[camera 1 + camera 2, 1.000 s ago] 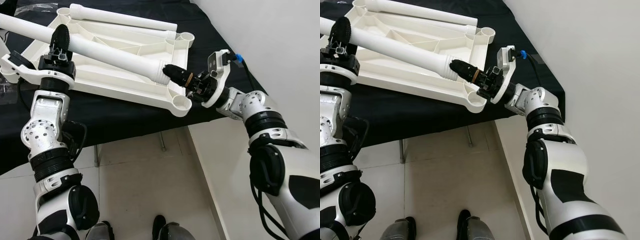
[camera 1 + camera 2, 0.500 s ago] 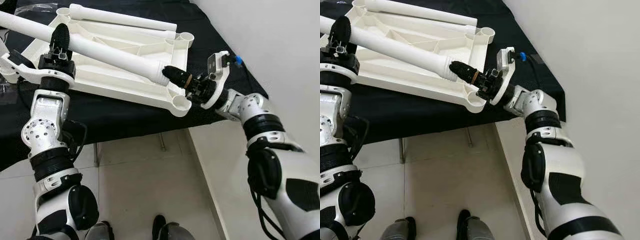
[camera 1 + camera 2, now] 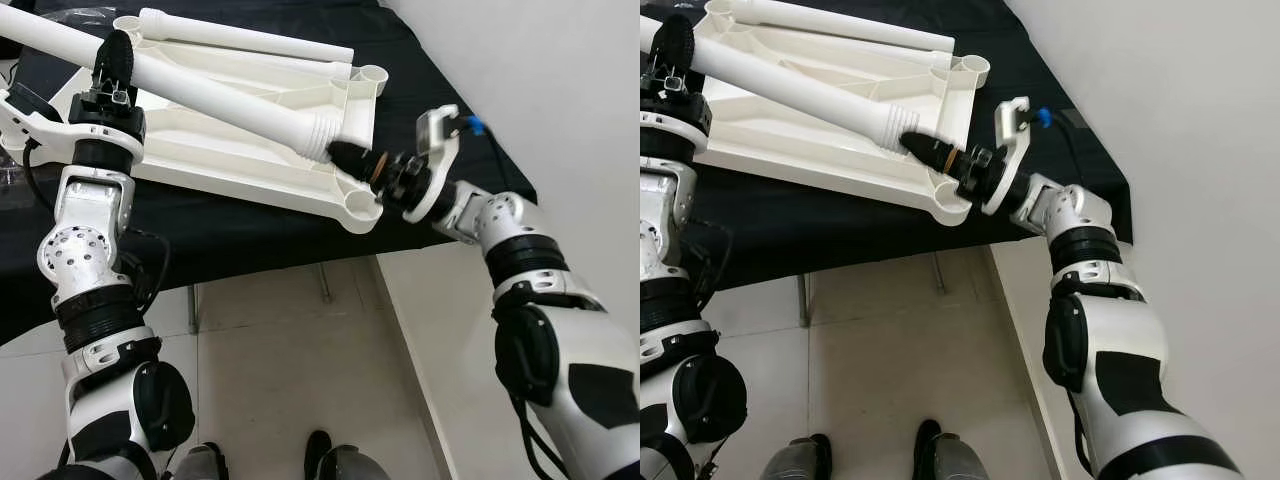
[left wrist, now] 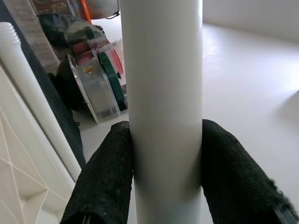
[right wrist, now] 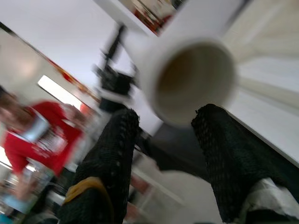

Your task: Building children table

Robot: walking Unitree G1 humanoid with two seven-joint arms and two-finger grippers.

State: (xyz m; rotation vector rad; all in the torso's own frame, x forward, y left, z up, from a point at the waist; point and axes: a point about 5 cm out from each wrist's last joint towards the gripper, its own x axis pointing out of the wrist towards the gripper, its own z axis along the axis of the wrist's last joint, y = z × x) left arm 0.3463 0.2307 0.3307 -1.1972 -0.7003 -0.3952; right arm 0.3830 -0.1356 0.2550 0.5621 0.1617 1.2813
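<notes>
A white tabletop (image 3: 250,165) lies upside down on the black-covered table (image 3: 230,235). A long white leg (image 3: 215,100) runs slantwise above it. My left gripper (image 3: 118,62) is shut on the leg's upper part, with both black fingers (image 4: 105,182) pressed to the tube. My right gripper (image 3: 345,157) is open and empty by the leg's ribbed lower end (image 3: 318,148), whose hollow mouth (image 5: 194,79) sits just beyond the fingertips. That end hovers just above the tabletop's near right corner socket (image 3: 362,205). A second leg (image 3: 240,35) lies along the far edge.
The black table's front edge runs just below the tabletop, with tiled floor (image 3: 290,380) and my feet beneath. A white wall (image 3: 560,90) closes the right side. A blurred person in red (image 5: 32,135) appears in the right wrist view. Clutter (image 4: 93,79) stands on the floor beyond the table.
The left gripper has lifted its part of the leg, so the leg tilts more steeply. The right gripper has shifted slightly down, and the ribbed end slightly up, no closer to the corner socket.
</notes>
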